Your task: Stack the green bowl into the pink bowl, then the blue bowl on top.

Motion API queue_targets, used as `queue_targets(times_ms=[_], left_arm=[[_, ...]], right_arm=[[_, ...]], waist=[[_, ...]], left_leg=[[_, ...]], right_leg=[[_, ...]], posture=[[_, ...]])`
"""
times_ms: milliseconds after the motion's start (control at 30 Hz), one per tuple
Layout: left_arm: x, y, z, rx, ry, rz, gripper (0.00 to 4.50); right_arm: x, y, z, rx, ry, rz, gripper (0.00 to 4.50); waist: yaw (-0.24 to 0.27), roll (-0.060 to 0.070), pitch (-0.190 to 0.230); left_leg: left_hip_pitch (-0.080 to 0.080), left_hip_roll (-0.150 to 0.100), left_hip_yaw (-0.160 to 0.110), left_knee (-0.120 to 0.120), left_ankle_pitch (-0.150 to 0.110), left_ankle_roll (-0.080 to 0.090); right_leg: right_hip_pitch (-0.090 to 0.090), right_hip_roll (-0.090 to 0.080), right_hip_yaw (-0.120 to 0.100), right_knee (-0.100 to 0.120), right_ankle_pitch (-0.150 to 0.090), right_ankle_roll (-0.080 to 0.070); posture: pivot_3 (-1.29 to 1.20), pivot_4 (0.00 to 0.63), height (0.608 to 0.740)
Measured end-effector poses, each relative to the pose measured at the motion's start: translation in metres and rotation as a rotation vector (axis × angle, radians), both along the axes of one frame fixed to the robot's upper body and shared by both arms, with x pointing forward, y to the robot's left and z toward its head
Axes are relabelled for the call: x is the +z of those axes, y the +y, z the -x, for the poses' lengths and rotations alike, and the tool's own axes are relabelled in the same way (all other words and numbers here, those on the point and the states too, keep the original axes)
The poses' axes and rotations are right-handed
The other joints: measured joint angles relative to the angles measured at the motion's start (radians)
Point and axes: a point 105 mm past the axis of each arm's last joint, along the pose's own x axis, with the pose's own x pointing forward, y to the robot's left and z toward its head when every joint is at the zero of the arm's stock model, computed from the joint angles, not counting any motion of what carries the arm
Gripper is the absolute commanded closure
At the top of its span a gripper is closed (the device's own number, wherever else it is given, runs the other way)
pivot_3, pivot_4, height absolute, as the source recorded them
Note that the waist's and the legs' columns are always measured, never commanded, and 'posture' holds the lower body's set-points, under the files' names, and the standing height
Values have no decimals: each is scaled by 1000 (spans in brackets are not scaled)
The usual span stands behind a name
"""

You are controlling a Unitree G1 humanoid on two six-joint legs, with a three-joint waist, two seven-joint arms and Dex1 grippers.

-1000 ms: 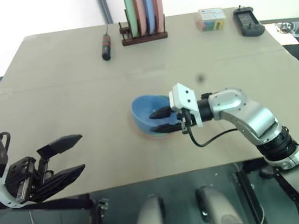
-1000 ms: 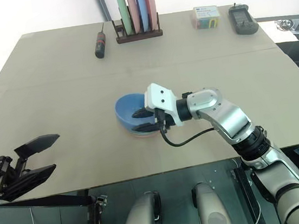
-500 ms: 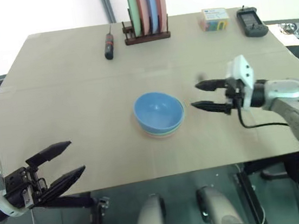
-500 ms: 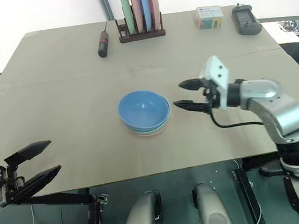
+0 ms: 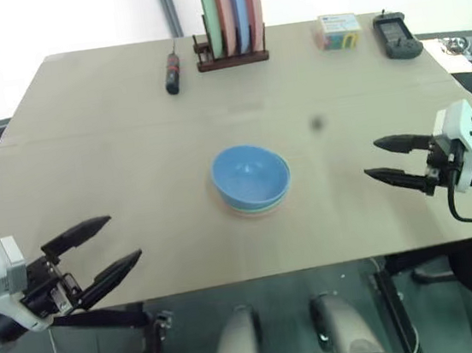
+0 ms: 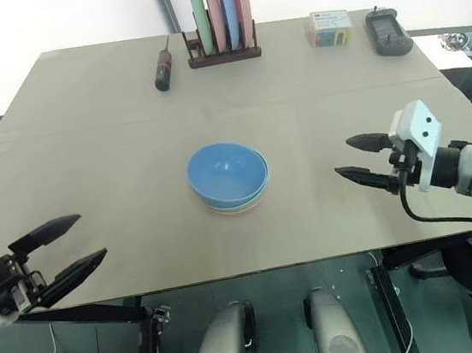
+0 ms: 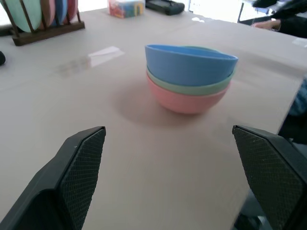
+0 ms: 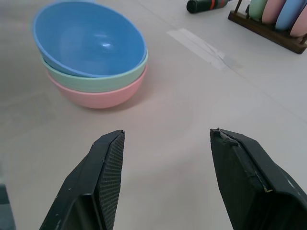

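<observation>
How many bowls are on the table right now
3, nested in one stack at the table's middle: the pink bowl at the bottom, the green bowl inside it, the blue bowl on top. No others visible.

The blue bowl [image 7: 191,63] sits nested at a tilt in the green bowl [image 7: 192,88]. Both rest in the pink bowl [image 7: 186,101], mid-tabletop [image 5: 130,155].

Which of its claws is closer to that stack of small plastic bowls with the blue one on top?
Right. The right gripper hovers over the table beside the stack; the left gripper hangs over the table's near left part.
</observation>
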Motion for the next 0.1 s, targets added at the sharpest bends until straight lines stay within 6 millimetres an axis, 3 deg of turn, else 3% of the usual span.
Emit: queue_targets(times_ms=[100], left_arm=[[-7,0,-4,11,36,-41,0]], right_arm=[[2,-6,1,-20,-4,3,1543]], waist=[[-3,0,0]], left_leg=[[0,0,0,0,0,0]], right_leg=[[0,0,0,0,0,0]], posture=[[0,150,740]])
